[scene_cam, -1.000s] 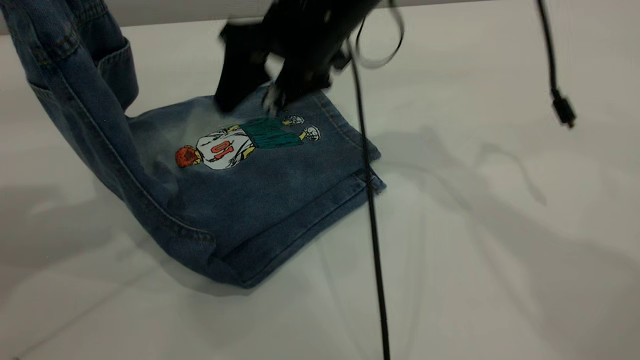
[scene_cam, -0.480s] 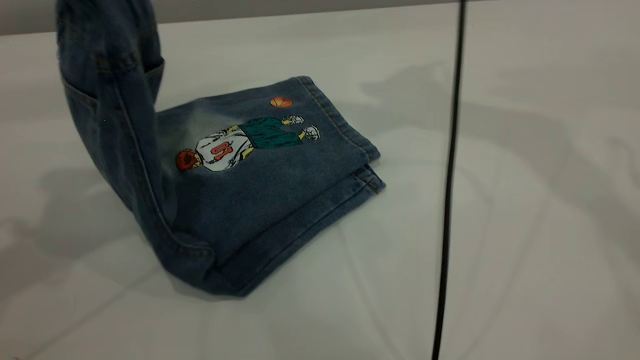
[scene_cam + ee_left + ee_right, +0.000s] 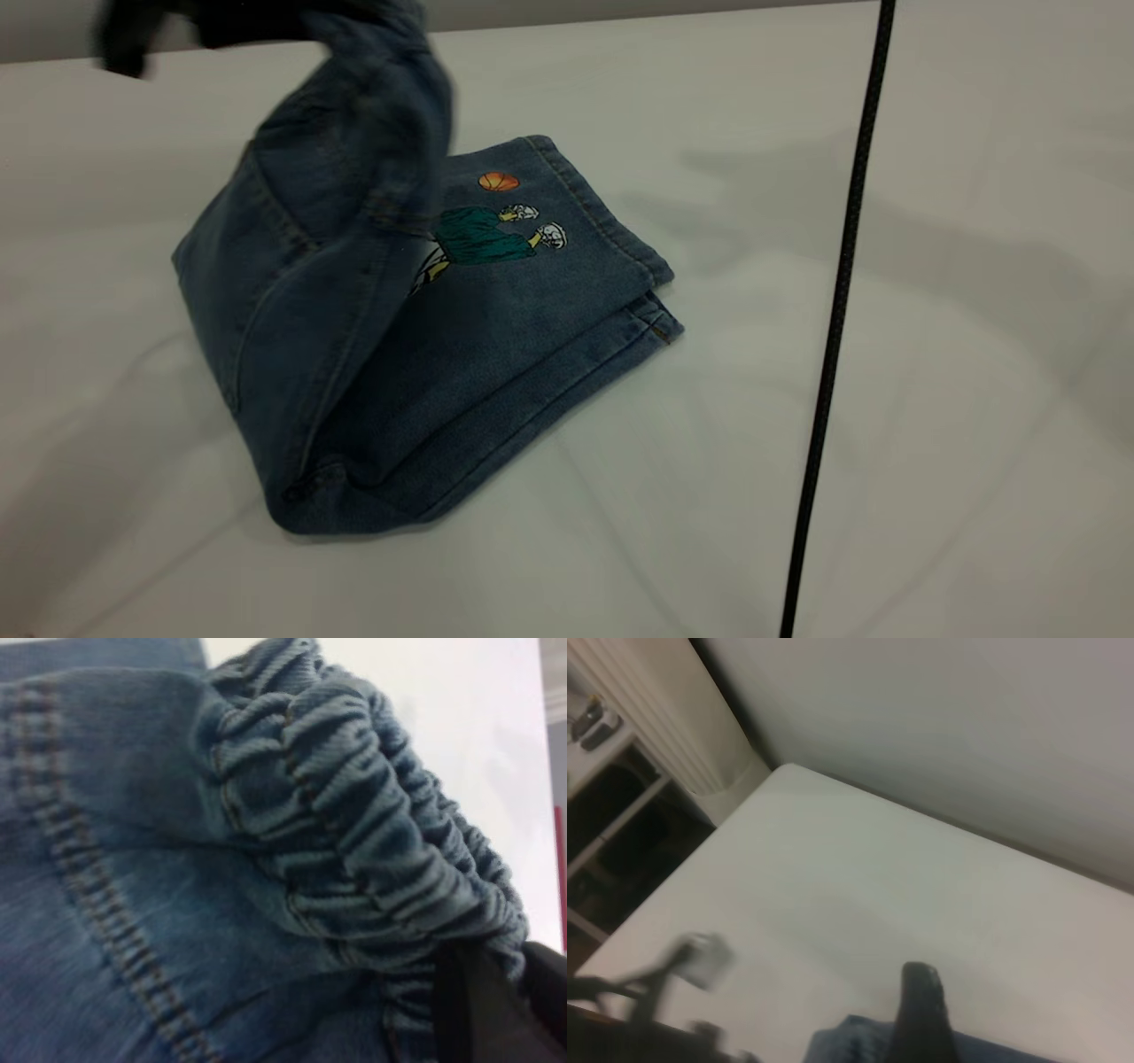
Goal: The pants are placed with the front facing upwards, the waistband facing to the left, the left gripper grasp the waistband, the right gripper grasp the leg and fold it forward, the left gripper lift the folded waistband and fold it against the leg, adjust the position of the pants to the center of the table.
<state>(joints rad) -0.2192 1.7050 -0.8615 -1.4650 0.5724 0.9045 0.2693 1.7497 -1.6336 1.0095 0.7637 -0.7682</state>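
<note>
Lying on the large plain white table (image 3: 930, 399), left of centre in the exterior view, are the knee-length blue denim pants (image 3: 461, 354), already folded lengthwise so that one leg rests on the other. The stitched leg hems point toward the right, stacked and slightly offset. The upper part of the garment is raised off the tabletop and arches over the flat leg portion, covering most of the cartoon player print (image 3: 483, 235); the green shorts, the shoes and an orange ball of the print remain exposed.

The gathered, ruffled elastic waistband (image 3: 372, 842) is at the top of the raised fold. The left gripper (image 3: 142, 27), a black angular claw, is at the upper left edge of the exterior view, above the table, blurred. In the left wrist view one black finger (image 3: 474, 1010) presses against the bunched waistband, pinching it.

The right gripper (image 3: 921, 1010) appears in the right wrist view only as one dark finger above a corner of denim; whether it is spread or pressed together cannot be told. A thin black cable (image 3: 837, 310) hangs across the right side of the exterior view.
</note>
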